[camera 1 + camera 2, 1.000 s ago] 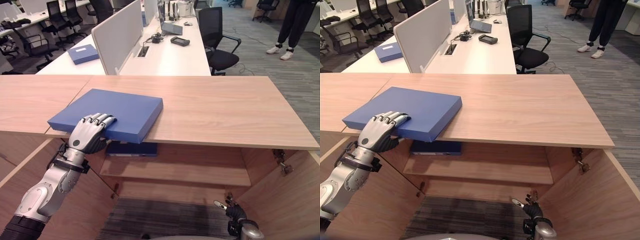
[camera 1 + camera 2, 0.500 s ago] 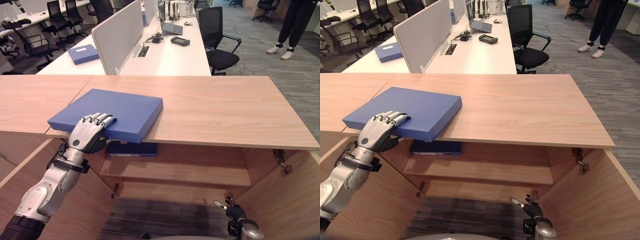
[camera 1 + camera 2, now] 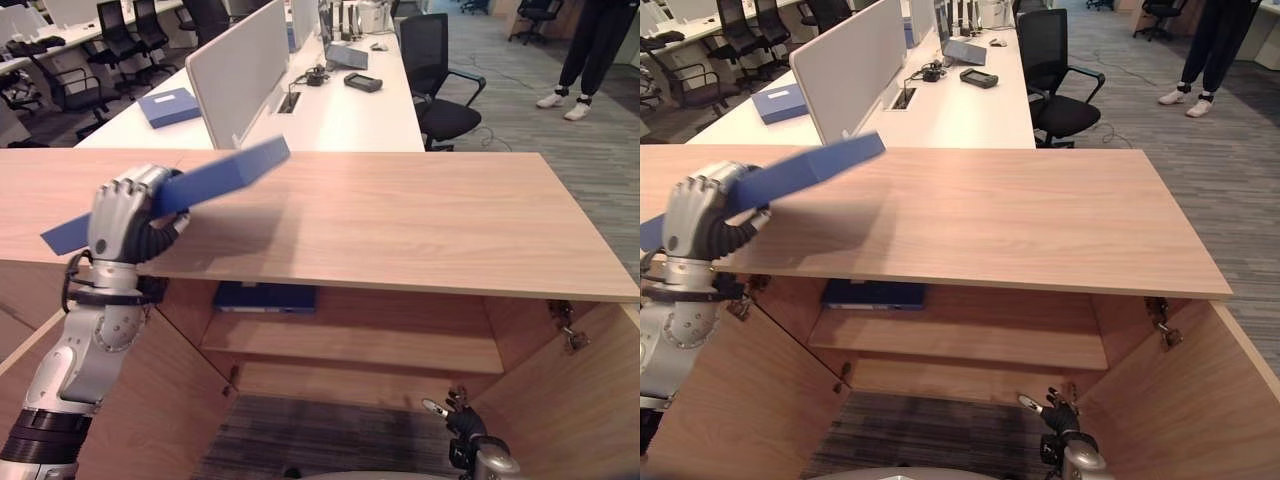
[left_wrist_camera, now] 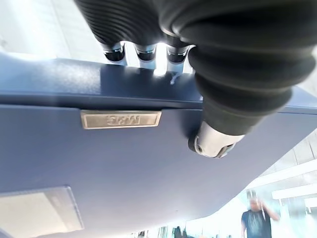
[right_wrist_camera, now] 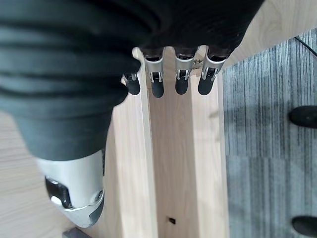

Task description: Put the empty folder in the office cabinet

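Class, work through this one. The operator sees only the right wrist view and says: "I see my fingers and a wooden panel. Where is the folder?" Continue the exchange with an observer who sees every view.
Observer: The left hand has the blue folder, with its fingers curled over one edge.
Operator: Is it lying flat on the cabinet?
Observer: No. It is tilted, with its far end raised above the cabinet top.
Operator: Is anything already inside?
Observer: Yes, a second blue folder lies at the left end of the upper shelf.
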